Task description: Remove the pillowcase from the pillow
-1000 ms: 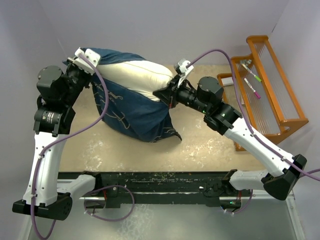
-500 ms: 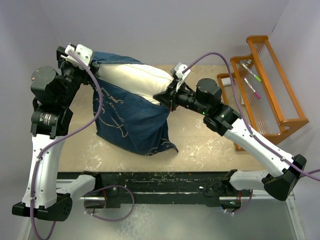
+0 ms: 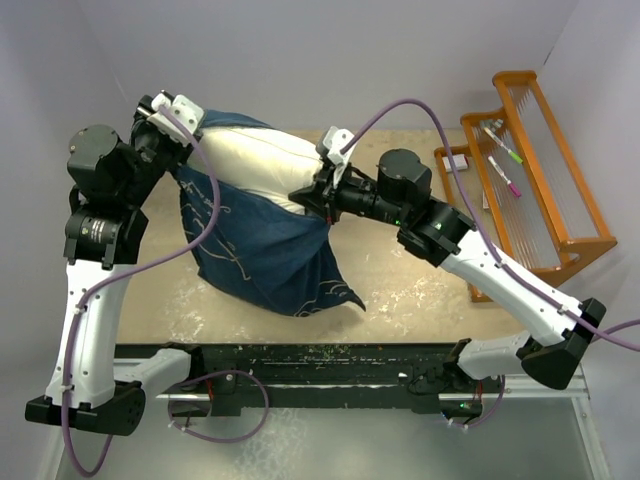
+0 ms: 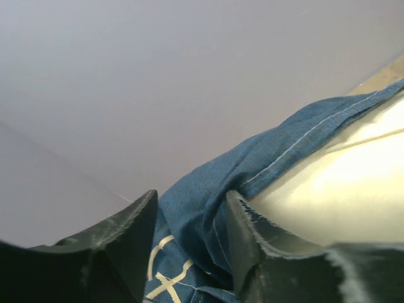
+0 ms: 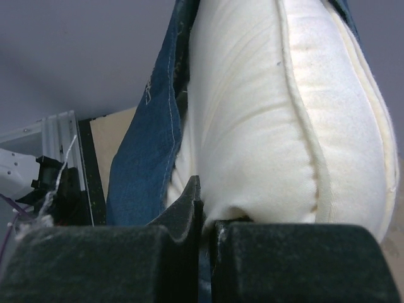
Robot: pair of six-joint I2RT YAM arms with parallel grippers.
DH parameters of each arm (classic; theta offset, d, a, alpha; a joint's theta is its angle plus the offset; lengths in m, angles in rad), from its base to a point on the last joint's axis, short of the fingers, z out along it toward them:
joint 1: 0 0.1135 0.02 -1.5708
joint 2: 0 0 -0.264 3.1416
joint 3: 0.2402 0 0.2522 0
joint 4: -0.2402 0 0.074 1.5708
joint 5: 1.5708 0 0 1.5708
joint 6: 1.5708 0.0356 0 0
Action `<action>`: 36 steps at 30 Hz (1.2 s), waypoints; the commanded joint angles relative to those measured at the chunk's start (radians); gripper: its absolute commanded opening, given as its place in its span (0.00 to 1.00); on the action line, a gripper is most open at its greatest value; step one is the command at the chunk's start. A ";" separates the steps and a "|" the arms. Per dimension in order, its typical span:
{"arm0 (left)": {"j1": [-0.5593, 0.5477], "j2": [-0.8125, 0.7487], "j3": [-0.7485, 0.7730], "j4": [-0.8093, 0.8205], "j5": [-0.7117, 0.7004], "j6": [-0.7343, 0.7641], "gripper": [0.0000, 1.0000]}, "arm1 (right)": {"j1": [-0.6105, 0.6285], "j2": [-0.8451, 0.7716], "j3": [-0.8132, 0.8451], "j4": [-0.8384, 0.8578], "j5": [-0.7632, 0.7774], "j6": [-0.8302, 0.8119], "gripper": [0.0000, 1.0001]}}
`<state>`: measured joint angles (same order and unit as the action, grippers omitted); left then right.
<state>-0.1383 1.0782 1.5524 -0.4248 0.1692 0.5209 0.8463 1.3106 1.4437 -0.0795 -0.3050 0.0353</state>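
The cream pillow (image 3: 265, 165) is held off the table, its left and lower part still inside the navy pillowcase (image 3: 260, 250), which hangs down with white line drawings showing. My right gripper (image 3: 303, 195) is shut on the pillow's bare right corner; in the right wrist view the pillow (image 5: 265, 126) bulges above the pinched jaws (image 5: 207, 214), with the pillowcase hem (image 5: 142, 164) to its left. My left gripper (image 3: 172, 118) is at the pillowcase's far left top. Its jaws (image 4: 190, 196) stand apart with bunched pillowcase fabric (image 4: 252, 164) between them, beside the pillow (image 4: 341, 189).
An orange wooden rack (image 3: 545, 170) with markers (image 3: 505, 165) stands at the right edge of the table. A small white object (image 3: 455, 160) lies beside it. The black rail (image 3: 300, 360) runs along the near edge. Grey walls close in the back and left.
My left gripper let go of the pillowcase's left end and opened. My right arm moved left with the pillow's corner. The pillowcase sags lower.
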 commanded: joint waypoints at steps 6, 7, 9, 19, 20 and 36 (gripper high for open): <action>0.002 0.008 0.005 0.191 -0.168 0.031 0.15 | 0.055 -0.027 0.091 0.060 -0.013 -0.141 0.00; 0.002 0.013 0.009 0.207 -0.192 0.028 0.11 | 0.056 -0.031 0.088 0.055 -0.008 -0.150 0.00; 0.002 0.029 0.033 0.216 -0.249 0.014 0.06 | 0.056 -0.046 0.078 0.050 0.003 -0.171 0.00; 0.010 0.068 0.084 0.005 -0.224 -0.148 0.00 | 0.048 -0.219 -0.131 0.230 0.084 -0.125 0.00; 0.013 0.061 0.070 -0.026 -0.194 -0.160 0.00 | 0.047 -0.229 -0.154 0.238 0.091 -0.124 0.00; 0.080 0.017 0.196 -0.378 0.142 0.028 0.99 | -0.046 -0.260 -0.217 0.242 0.194 -0.148 0.00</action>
<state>-0.0635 1.0889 1.6096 -0.7475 0.2321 0.4358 0.8341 1.0546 1.1629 0.0517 -0.1680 -0.0822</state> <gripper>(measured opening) 0.989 0.036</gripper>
